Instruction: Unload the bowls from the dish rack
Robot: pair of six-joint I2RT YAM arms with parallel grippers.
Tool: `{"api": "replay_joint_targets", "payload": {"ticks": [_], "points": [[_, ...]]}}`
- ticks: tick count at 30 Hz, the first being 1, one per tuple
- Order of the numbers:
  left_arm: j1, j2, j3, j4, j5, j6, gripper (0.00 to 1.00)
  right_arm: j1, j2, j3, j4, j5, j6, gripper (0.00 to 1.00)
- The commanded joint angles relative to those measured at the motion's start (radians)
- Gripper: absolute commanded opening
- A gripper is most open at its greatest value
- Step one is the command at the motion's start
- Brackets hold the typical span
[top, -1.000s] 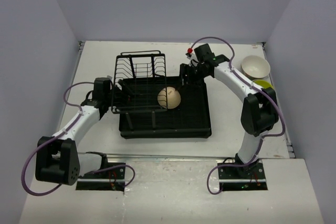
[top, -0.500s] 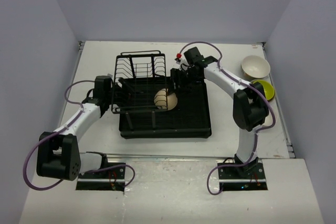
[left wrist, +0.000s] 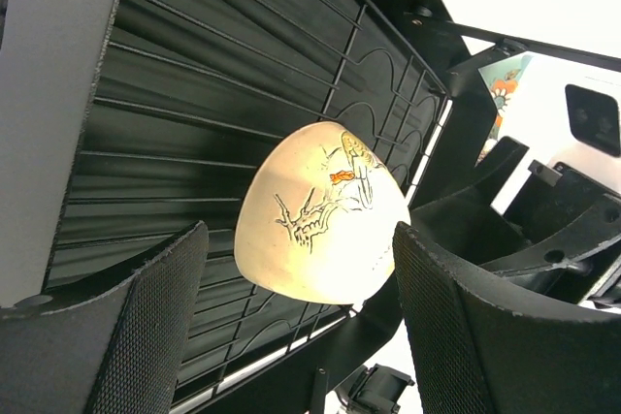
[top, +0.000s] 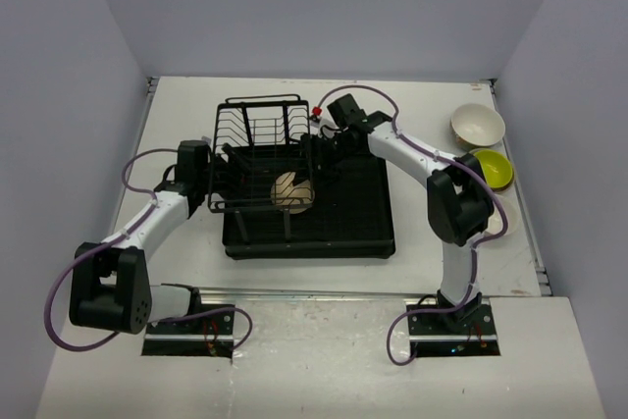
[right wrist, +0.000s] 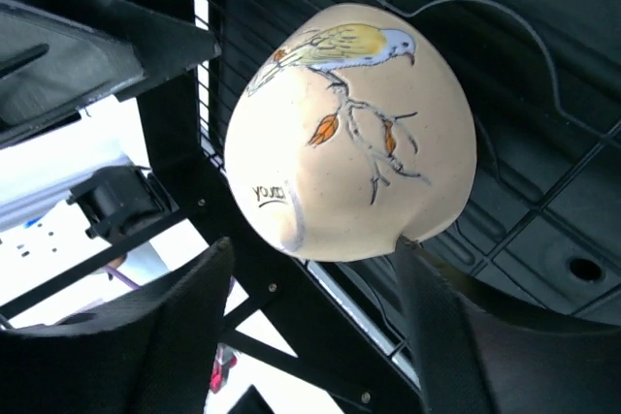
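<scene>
A cream bowl [top: 291, 190] painted with a bird on a branch lies upside down in the black dish rack [top: 363, 233], by the upright wire holder [top: 257, 134]. My left gripper [top: 224, 177] reaches in from the left, open. In its wrist view the bowl [left wrist: 320, 212] sits just beyond the open left gripper [left wrist: 299, 236]. My right gripper [top: 312, 164] comes from the right, also open. In the right wrist view the bowl [right wrist: 349, 133] lies ahead of that gripper [right wrist: 315, 244], and one fingertip [right wrist: 412, 251] touches its rim.
A cream bowl [top: 477, 126] and a yellow-green bowl [top: 496, 166] stand on the table at the far right. A teal bowl with an orange flower [left wrist: 503, 94] shows past the rack in the left wrist view. The two grippers are close together inside the rack.
The right arm has swung left across the rack, and the painted bowl has moved left with it toward the left gripper. The left arm has stayed put.
</scene>
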Motion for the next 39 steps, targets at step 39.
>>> {"api": "replay_joint_targets", "payload": {"ticks": [39], "points": [[0.022,0.034,0.043,-0.001,0.042,0.010,0.78,-0.008,-0.227,-0.509,0.643,0.073,0.383,0.99]]}}
